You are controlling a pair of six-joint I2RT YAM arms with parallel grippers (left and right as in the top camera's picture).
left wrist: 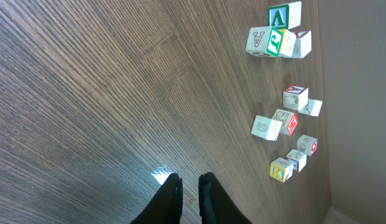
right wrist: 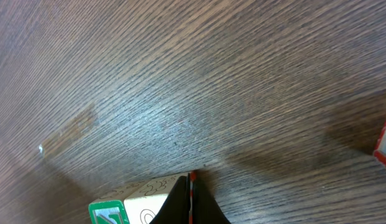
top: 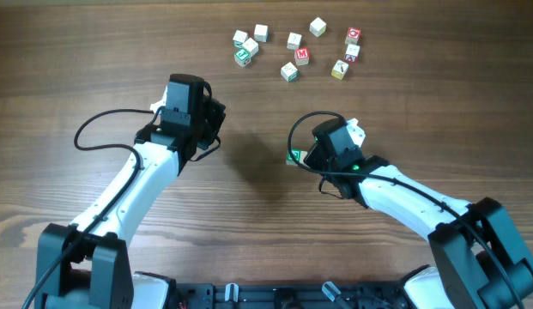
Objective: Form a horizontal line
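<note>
Overhead, the left arm point(top: 137, 184) reaches up from the bottom left of the brown wooden desk point(top: 69, 51). The left pincer point(top: 216, 118) sits over bare wood, well apart from every cube. From the left wrist camera, the left pincer point(left wrist: 191, 194) has its two black fingers point(left wrist: 173, 199) squeezed close with only a thin gap, and they grip nothing. Far off at the right side of that view lies the bunch of little cubes point(left wrist: 276, 127), some with green, red and yellow on them. Overhead, the bunch of little cubes point(top: 294, 40) is scattered near the far edge of the desk, around the middle, and not in a row. Further right and closer to the robot, the right pincer point(top: 299, 158) points left. A green cube point(top: 292, 157) sits just at its tip, well apart from the bunch. From the right wrist camera, the green cube point(right wrist: 109, 213) has a white mark on its green face and lies at the bottom edge. A pale cube point(right wrist: 149, 199) with thin drawn rings is right beside it. Next comes the right pincer point(right wrist: 189, 200), its dark fingers pressed tight together, with its left side against the pale cube. A thin red strip point(right wrist: 192, 183) shows at the tips, and I cannot tell what it is. A bit of a red and white cube point(right wrist: 385, 143) peeks in at the right edge.
</note>
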